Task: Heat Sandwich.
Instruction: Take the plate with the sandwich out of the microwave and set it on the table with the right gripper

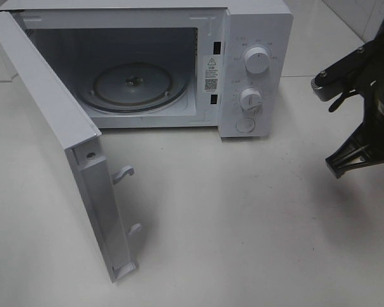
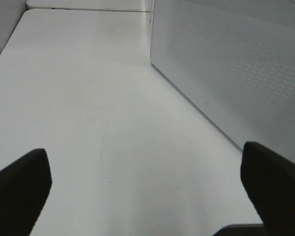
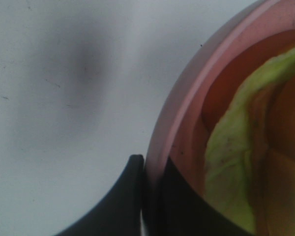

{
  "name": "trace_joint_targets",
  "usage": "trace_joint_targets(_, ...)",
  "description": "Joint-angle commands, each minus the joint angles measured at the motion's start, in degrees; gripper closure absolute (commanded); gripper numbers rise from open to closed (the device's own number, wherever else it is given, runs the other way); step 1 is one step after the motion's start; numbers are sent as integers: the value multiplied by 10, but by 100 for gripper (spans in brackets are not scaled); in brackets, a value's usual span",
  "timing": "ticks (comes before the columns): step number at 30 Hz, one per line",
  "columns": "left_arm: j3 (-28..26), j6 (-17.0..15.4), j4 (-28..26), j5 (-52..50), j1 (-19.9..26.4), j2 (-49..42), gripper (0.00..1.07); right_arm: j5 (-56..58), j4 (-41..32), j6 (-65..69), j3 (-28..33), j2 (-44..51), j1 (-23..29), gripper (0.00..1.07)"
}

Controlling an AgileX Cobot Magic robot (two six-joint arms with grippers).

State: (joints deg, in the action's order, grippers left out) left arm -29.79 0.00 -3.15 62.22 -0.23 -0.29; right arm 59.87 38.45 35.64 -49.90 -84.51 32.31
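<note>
The sandwich (image 3: 236, 152) lies on a round pink plate (image 3: 187, 98); only its green leaf and orange-brown layers show, close up in the right wrist view. My right gripper (image 3: 152, 196) has one dark finger on each side of the plate's rim, shut on it. In the high view only the right arm (image 1: 365, 115) shows at the right edge; plate and sandwich are out of that view. My left gripper (image 2: 145, 196) is open and empty above the table, beside the microwave door's outer face (image 2: 236, 73).
A white microwave (image 1: 256, 64) stands at the back, its door (image 1: 57, 141) swung wide open toward the front left. Its glass turntable (image 1: 133, 83) is bare. White tabletop (image 1: 243, 224) lies in front.
</note>
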Motion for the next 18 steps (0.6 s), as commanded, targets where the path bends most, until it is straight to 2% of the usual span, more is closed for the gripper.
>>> trace_joint_targets(1,2,0,1,-7,3,-3,9,-7,36,21,-4,-15,-1,106)
trace_joint_targets(18,2,0,1,-7,3,-3,9,-54,63,79,-4,-93,-1,105)
